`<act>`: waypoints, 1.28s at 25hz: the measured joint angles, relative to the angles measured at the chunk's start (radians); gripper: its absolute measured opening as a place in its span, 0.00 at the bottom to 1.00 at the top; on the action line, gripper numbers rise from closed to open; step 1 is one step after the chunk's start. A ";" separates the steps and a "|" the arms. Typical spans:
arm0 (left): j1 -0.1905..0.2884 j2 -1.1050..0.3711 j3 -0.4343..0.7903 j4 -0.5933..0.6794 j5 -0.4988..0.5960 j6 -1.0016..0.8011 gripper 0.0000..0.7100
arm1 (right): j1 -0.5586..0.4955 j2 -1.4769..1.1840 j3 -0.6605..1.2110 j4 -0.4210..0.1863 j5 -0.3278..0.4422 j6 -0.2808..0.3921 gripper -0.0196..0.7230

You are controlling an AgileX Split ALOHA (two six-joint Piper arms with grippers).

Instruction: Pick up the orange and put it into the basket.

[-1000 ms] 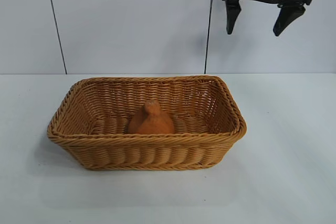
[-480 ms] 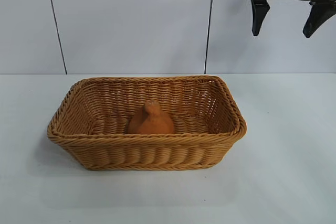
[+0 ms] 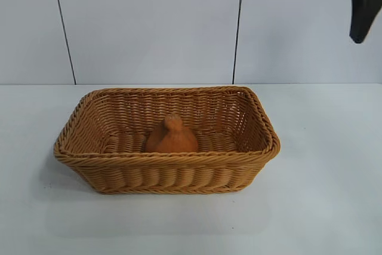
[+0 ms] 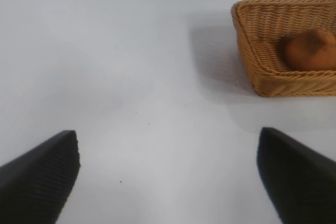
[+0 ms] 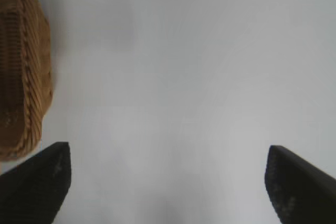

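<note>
The orange (image 3: 172, 136), dull orange-brown with a small knob on top, lies inside the tan wicker basket (image 3: 167, 160) in the middle of the white table. The left wrist view shows it too (image 4: 311, 50), in the basket (image 4: 251, 51). My right gripper (image 5: 168, 177) is open and empty, high above the table to the right of the basket; only one black finger (image 3: 362, 10) shows at the exterior view's top right edge. Part of the basket (image 5: 23, 82) shows in the right wrist view. My left gripper (image 4: 168, 169) is open and empty over bare table, away from the basket.
The white table (image 3: 322, 195) spreads round the basket on all sides. A pale panelled wall (image 3: 149, 22) stands behind it.
My right gripper has moved to the right, high up, until only one finger stays in the exterior view. The orange and basket have not moved.
</note>
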 joint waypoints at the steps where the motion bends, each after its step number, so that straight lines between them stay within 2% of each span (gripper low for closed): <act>1: 0.000 0.000 0.000 0.000 0.000 0.000 0.92 | 0.000 -0.039 0.045 0.001 0.000 0.000 0.96; 7: 0.000 0.000 0.000 0.000 0.000 0.000 0.92 | 0.000 -0.233 0.308 0.034 -0.007 -0.006 0.96; 13: 0.000 0.000 0.000 0.000 0.000 0.000 0.92 | 0.000 -0.421 0.588 0.077 -0.110 -0.051 0.96; 19: 0.000 0.000 0.000 0.000 0.000 0.000 0.92 | 0.000 -0.629 0.787 0.083 -0.143 -0.072 0.96; 23: 0.000 0.000 0.000 0.000 0.000 0.000 0.92 | 0.000 -0.790 0.819 0.095 -0.186 -0.072 0.96; 32: 0.000 0.000 0.000 0.000 0.000 0.000 0.92 | 0.000 -1.108 0.824 0.108 -0.197 -0.072 0.96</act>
